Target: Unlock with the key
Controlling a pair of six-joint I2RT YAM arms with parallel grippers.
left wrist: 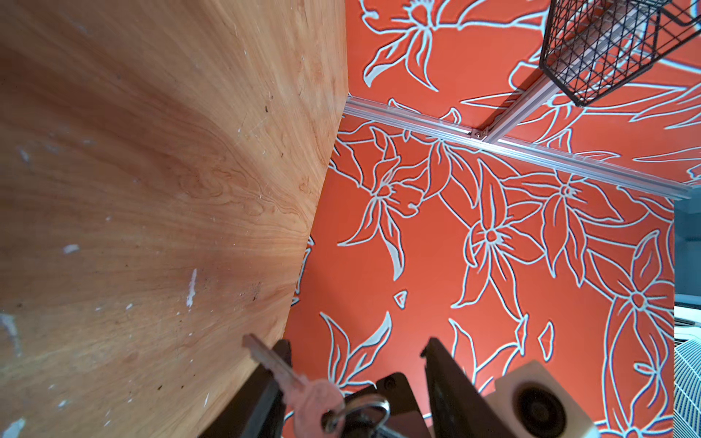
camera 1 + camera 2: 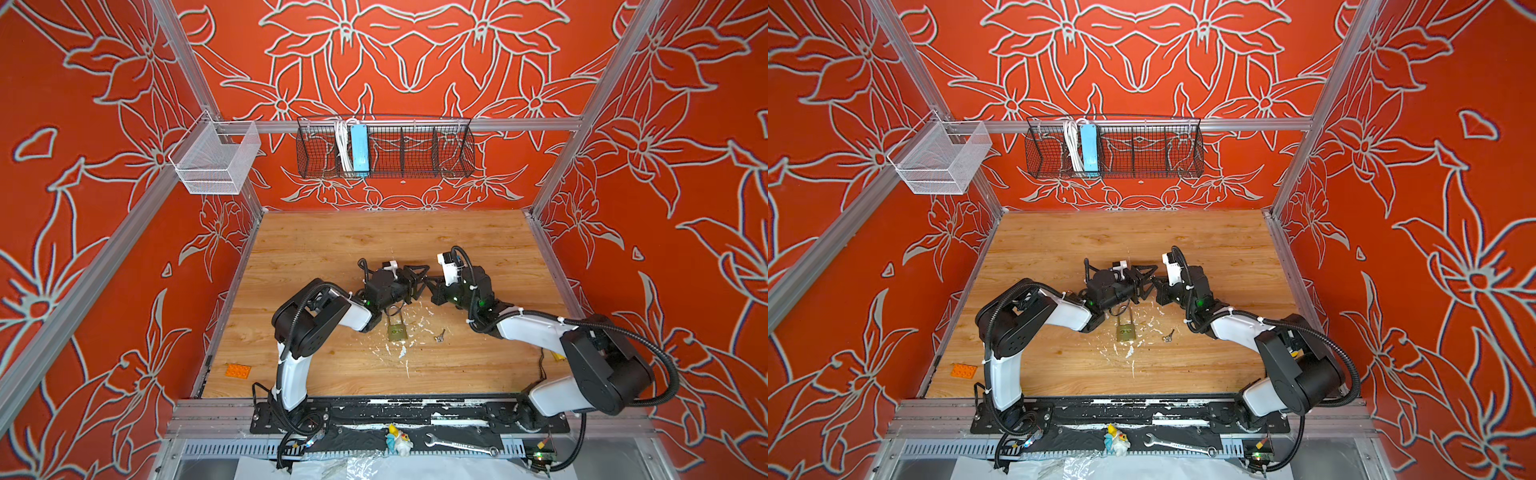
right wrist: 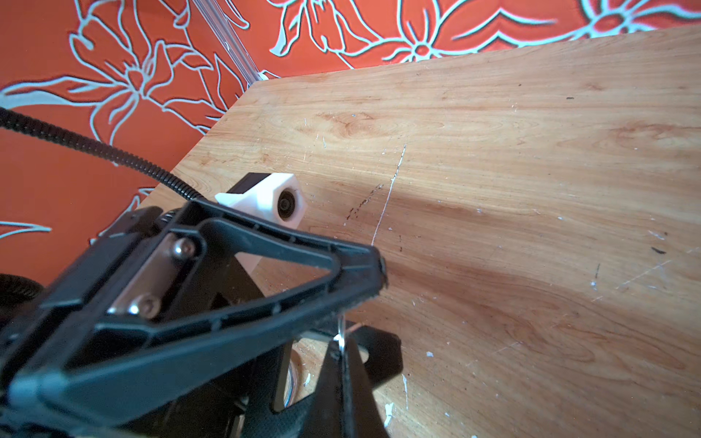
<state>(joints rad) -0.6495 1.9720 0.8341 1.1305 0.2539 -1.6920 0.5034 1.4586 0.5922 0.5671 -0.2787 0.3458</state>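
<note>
Tabletop (image 2: pixel 374 241) holds padlock (image 2: pixel 397 330), loose key (image 2: pixel 439 336), orange brick (image 2: pixel 238 370).

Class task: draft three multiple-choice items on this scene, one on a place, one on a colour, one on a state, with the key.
1. Where is the padlock? A in a gripper; B lying on the table; C inside a drawer.
2. What colour is the studded plate? A blue; B green; C orange.
3. The jaws of the right gripper are: A shut on the key; B wide open; C shut on the padlock.
Key: 1 B, both top views show it on the wood; 2 C, it is plainly orange; 3 A, the right wrist view shows them pinching the key's thin edge.
</note>
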